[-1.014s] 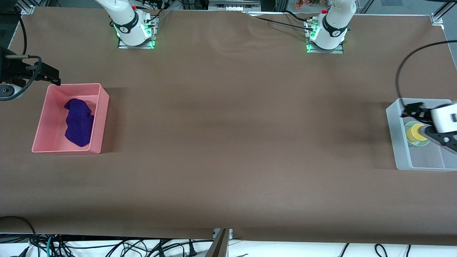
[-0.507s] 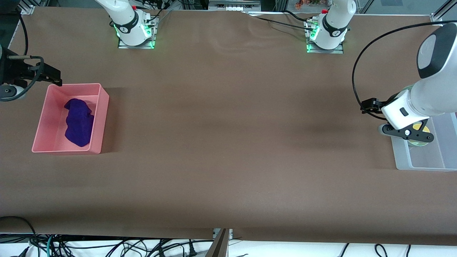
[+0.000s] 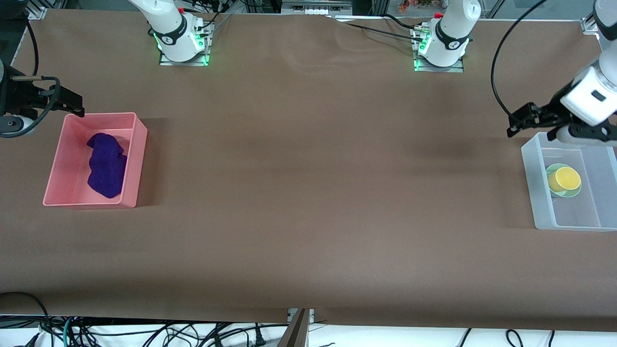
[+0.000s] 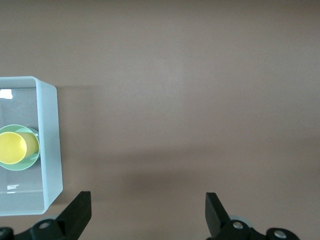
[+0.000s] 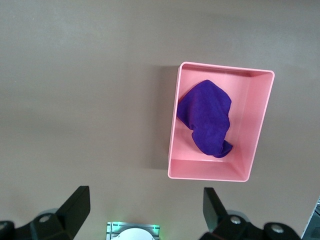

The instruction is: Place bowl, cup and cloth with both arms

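The yellow cup [image 3: 565, 179] stands inside the pale green bowl [image 3: 554, 170], which sits in a clear bin [image 3: 539, 197] at the left arm's end of the table. Both show in the left wrist view, the cup [image 4: 12, 148] and the bowl [image 4: 31, 161]. My left gripper [image 3: 519, 121] is open and empty, up over the table beside the clear bin's edge [image 4: 51, 150]; its own view shows it wide open [image 4: 147, 210]. The purple cloth [image 3: 106, 166] lies in a pink bin [image 3: 138, 154], also in the right wrist view [image 5: 206, 117]. My right gripper [image 3: 67, 102] waits open and empty [image 5: 145, 207] beside the pink bin.
The two arm bases [image 3: 182, 46] [image 3: 439, 48] stand along the table's edge farthest from the front camera. A black cable [image 3: 499, 96] loops by the left arm. The pink bin's wall [image 5: 260, 125] shows in the right wrist view.
My left gripper has risen higher above the clear bin and moved toward the arm bases, leaving the cup in the bowl. The right arm has not moved.
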